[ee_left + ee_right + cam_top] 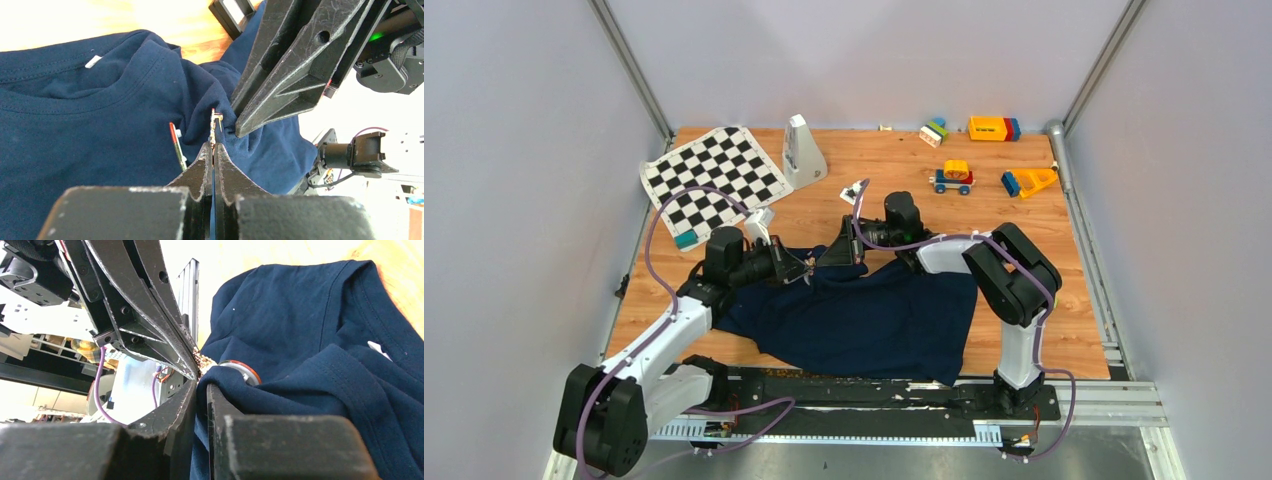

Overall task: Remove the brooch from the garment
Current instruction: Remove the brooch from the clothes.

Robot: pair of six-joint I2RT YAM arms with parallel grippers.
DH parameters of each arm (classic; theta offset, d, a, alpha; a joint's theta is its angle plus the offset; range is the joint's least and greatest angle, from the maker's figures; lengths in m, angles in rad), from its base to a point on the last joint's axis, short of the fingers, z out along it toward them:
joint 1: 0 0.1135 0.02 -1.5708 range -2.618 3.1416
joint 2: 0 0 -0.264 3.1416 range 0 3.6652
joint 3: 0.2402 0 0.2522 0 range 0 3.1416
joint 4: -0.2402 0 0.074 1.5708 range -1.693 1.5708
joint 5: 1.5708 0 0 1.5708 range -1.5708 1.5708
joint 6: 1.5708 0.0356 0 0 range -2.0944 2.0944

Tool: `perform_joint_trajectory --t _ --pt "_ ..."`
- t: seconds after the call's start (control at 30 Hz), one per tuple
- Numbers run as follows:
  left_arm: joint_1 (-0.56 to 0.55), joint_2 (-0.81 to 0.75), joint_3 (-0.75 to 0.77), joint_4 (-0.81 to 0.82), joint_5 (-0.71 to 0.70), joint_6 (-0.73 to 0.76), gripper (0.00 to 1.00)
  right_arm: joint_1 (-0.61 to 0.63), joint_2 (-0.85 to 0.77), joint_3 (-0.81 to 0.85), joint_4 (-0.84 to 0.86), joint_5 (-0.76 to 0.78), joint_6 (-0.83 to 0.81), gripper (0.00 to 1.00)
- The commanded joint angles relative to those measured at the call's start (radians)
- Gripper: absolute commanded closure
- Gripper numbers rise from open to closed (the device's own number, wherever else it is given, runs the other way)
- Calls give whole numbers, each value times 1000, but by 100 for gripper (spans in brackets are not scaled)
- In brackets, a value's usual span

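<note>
The big dark blue garment lies spread out on the wooden tabletop, in front of the two arms. Its neck end is bunched up where the two pincers meet. A tiny white tag shows inside the collar.

The brooch sits on a fold of cloth near the collar. It is round with a red rim. A small gold bit sticks out from it.

The left pincer is squeezed together, and its tips pinch that gold bit of the brooch. The right pincer is squeezed together too, and it grips a fold of the garment just beside the brooch. The tips of the two pincers almost touch each other.

A black and white mat lies at the far left of the tabletop, apart from the garment.
</note>
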Motion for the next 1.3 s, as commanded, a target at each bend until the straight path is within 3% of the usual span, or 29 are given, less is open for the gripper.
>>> perform_joint_trajectory --t 0.0,0.4,0.7,1.0,1.27 --pt "-1 8 0 88 27 -33 100 18 -29 41 -39 33 -60 86" --pt "-12 16 -26 202 62 -88 100 37 -24 63 -96 59 -98 99" --pt "-24 33 -27 226 66 -100 100 62 -35 71 -137 71 -159 100" --pt "-24 6 77 -186 -269 39 100 21 -58 -11 37 38 -72 100" --pt "-43 70 189 -411 -384 199 100 -36 -55 -52 128 68 30 100"
